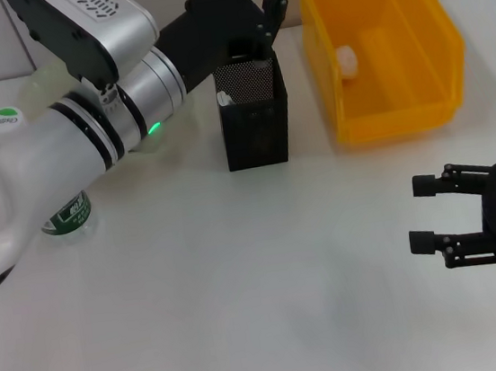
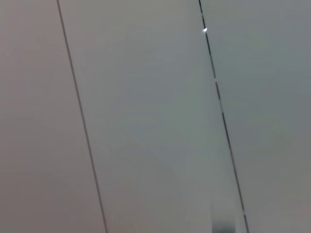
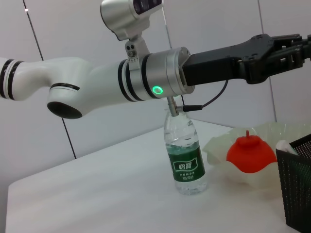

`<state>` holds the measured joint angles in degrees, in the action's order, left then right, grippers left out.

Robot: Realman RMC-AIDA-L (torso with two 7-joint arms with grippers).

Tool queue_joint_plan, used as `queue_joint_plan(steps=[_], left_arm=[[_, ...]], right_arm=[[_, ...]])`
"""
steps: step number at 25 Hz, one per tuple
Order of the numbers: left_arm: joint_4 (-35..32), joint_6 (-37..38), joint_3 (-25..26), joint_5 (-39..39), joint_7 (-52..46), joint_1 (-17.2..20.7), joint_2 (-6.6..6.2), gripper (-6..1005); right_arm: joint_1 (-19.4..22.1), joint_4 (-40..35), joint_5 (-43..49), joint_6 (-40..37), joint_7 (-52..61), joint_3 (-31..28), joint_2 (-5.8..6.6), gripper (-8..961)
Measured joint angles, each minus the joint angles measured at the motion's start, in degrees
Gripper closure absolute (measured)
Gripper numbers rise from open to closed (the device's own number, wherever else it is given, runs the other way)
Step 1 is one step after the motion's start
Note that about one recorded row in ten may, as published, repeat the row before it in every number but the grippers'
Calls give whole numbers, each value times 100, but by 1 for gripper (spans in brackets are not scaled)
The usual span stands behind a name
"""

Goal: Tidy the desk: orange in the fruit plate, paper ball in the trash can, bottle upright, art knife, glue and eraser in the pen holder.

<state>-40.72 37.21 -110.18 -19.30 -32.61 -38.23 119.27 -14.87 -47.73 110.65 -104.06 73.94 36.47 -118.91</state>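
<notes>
The black mesh pen holder (image 1: 254, 117) stands at the middle back, with a white end (image 1: 226, 99) showing at its rim. My left gripper (image 1: 269, 6) hovers just above and behind it. The paper ball (image 1: 347, 60) lies inside the yellow trash can (image 1: 394, 109). At the left the bottle (image 3: 186, 155) stands upright, partly hidden by my left arm in the head view. The orange (image 3: 250, 154) rests in the fruit plate (image 3: 217, 145). My right gripper (image 1: 423, 214) is open and empty at the lower right. The art knife, glue and eraser are out of view.
My left arm (image 1: 104, 122) stretches across the back left of the white table (image 1: 241, 277), over the bottle and plate. The left wrist view holds grey wall panels (image 2: 146, 121) and a blurred thing at the bottom edge.
</notes>
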Motion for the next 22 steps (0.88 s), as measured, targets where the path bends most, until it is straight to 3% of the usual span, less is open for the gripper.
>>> queue_joint_plan(steps=[4,8,12,14,17,19,20,21,22], left_arm=[[111,-49,55,245,12,-32,-1,816],[67,-24,89,261,-37,10,-2,705],[-421,128,33,151,-502,278,-56,579],[-1441,621,22,-963,-1426,934,-125,496],[-1656,763,53,-1302,-1684,1089,-135,373],[-2333,1761,353,-2898,-3022,1582,-268,293],[-2333,1761,353,-2898,-3022,1582,-268,253],[-2315,2988,956,-3790,-3845,1697,-333,213],[-2228,3302,1125,-3889,-3930,1698,-331,199]], right_arm=[[-7,-2,0,-5,11,0,0,151],[-9,-1,0,-9,14,0,0,151],[1,-15,-1,-19,16,-18,0,151],[7,-24,-17,-36,19,-46,0,151],[5,-37,-26,-57,25,-59,0,151],[0,-42,-28,-57,26,-65,1,151],[0,-42,-28,-57,26,-65,1,151],[-3,-43,-29,-53,26,-66,3,151],[-8,-43,-30,-46,26,-67,4,151]])
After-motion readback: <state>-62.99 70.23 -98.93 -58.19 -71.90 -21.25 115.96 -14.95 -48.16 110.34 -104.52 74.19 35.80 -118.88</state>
